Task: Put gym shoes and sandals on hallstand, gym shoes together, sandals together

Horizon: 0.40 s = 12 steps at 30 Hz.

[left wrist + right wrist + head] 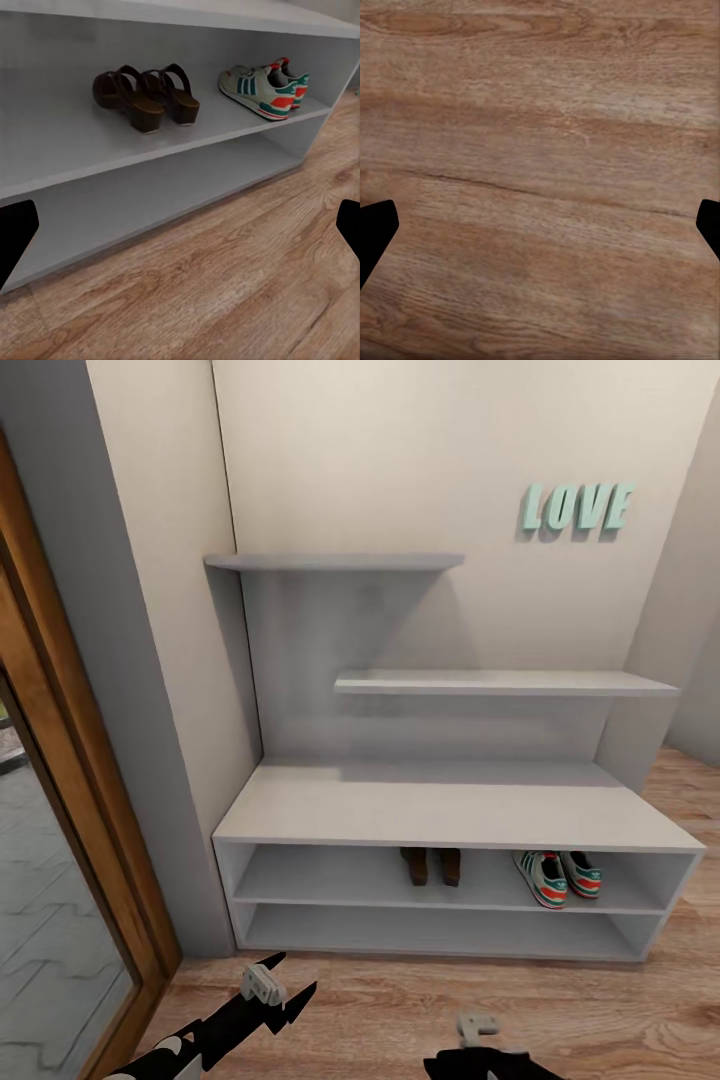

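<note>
Resting paired on the hallstand (455,810) upper shelf, sandals (431,865) and gym shoes (557,875) are seen ahead of the spread, empty left pincer (277,988); the right pincer (540,225), also spread, is aimed at the corridor floor (540,112).

Soft, even light fills the head view, with no glare. The stepped shelves cast faint grey shadows on the rack's (440,800) back panel, and the LOVE sign (577,507) drops a short shadow on the wall. The open shelves sit dimmer under the bench top. All three renders look slightly soft; the floor (540,150) grain is blurred in the right wrist view.
</note>
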Tool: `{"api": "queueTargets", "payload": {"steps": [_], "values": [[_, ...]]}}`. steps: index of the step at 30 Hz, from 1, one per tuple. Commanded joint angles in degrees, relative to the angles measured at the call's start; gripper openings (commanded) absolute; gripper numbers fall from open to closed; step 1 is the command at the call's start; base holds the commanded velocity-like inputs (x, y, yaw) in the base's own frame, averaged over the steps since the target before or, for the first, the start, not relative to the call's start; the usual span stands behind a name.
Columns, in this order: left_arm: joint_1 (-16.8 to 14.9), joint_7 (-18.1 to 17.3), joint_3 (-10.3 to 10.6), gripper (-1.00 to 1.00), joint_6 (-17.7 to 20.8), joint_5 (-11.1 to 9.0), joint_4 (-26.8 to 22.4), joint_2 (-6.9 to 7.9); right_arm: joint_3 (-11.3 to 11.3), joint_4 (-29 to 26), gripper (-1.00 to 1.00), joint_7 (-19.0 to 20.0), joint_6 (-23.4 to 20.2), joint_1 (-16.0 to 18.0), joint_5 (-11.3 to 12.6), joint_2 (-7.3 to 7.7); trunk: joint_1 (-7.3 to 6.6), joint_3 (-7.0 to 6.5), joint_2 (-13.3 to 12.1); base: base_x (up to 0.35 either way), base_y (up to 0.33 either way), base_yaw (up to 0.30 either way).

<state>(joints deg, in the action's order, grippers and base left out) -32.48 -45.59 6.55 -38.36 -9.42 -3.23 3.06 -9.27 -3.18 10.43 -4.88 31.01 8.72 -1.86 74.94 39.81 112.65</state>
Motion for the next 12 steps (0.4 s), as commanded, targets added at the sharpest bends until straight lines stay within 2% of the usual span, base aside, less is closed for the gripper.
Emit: {"api": "queueTargets", "payload": {"steps": [1, 12], "values": [[-0.04, -0.20, 0.48, 1.00, -0.15, -0.60, 0.02, 0.02, -0.46, 0.14, 1.00, 0.06, -0.31, 0.02, 0.60, 0.01, -0.01, 0.06, 0.03, 0.000, 0.000, 0.000], [-0.04, -0.17, 0.48, 1.00, -0.19, -0.60, 0.06, -0.03, -0.49, 0.61, 1.00, 0.06, -0.31, 0.02, 0.59, -0.19, -0.01, 0.06, 0.03, 0.000, 0.000, 0.000]]}}
